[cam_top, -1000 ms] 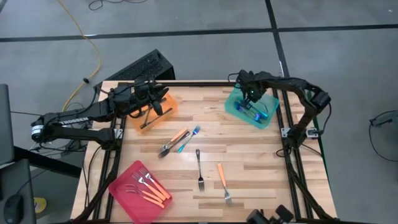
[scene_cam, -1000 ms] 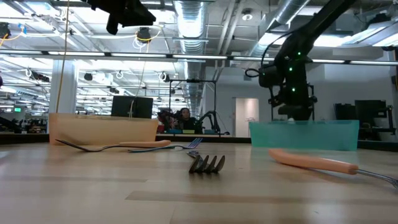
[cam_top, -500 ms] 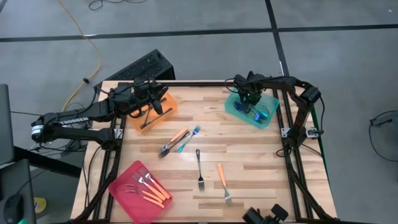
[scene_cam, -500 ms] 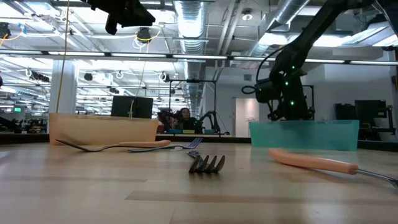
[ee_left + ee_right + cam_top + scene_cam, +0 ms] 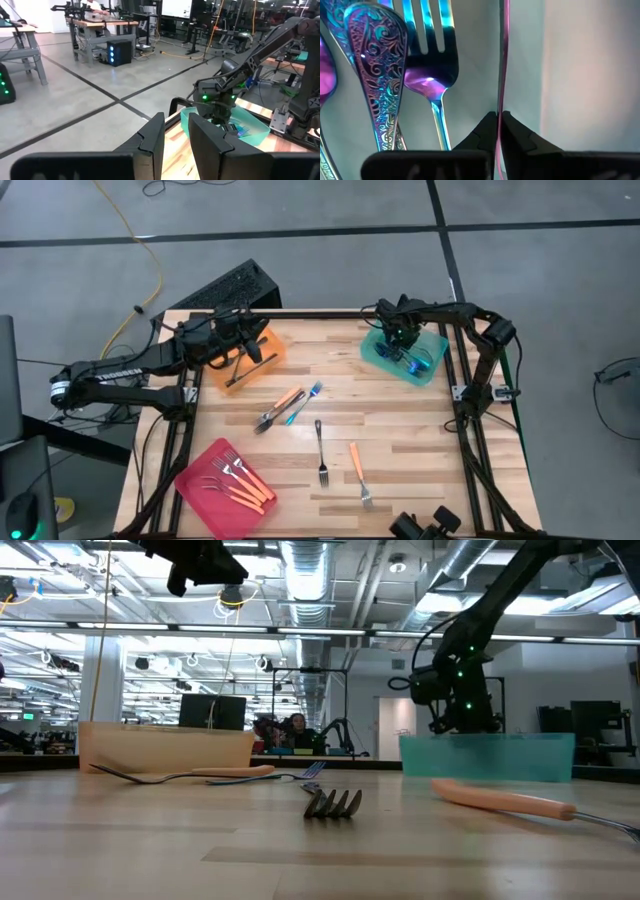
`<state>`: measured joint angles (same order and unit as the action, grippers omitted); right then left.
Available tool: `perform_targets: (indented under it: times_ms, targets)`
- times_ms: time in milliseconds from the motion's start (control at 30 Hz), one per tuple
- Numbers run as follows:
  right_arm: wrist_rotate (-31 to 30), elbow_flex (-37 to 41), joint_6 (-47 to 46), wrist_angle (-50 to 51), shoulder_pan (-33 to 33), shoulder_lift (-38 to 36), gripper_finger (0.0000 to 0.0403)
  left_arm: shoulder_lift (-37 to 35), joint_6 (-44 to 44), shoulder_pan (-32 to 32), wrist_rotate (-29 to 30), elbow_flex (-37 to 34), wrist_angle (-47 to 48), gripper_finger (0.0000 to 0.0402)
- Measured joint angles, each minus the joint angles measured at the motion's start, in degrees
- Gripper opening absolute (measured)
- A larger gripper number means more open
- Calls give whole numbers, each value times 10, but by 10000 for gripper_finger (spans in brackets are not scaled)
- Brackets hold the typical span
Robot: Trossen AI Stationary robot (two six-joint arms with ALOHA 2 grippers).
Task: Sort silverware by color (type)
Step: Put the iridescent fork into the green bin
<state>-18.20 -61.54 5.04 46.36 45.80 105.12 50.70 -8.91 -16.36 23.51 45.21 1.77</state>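
My right gripper (image 5: 403, 340) reaches down into the teal tray (image 5: 372, 350) at the far right and is shut on a thin, shiny blue fork seen edge-on (image 5: 501, 60). Other iridescent blue forks (image 5: 427, 55) lie flat on the tray floor beside it. My left gripper (image 5: 245, 342) hovers open over the orange tray (image 5: 270, 355) at the far left, holding nothing. On the bare wood lie an orange-handled fork (image 5: 282, 406), a blue fork (image 5: 304, 401), a dark fork (image 5: 321, 450) and another orange fork (image 5: 358, 472). My right gripper pinches the blue fork's thin edge (image 5: 500, 102) between its two fingertips (image 5: 512, 131), coming from above and pointing down into the teal tray. The fork runs on past the fingertips. Which part of it is gripped, and whether it rests on the tray floor, I cannot tell.
A pink tray (image 5: 192, 480) at the near left corner holds several orange-handled forks (image 5: 238, 480). The dark fork's tines (image 5: 333, 802) and an orange handle (image 5: 500, 800) lie nearest the low camera. Bare wood lies between the trays and the loose forks.
My right gripper has gone down into the teal tray, its arm folding in toward the table, and has then stayed still. The left arm and the loose forks have not moved.
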Motion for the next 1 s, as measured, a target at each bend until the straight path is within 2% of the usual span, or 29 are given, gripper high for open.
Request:
perform_targets:
  times_ms: [400, 1000]
  targets:
    - [13, 0, 16, -12, 1, -1, 66, 0, -2, 0, 1, 0, 2, 73]
    - [35, -1, 39, -7, 5, -4, 69, 0, 0, 0, 1, 0, 7, 73]
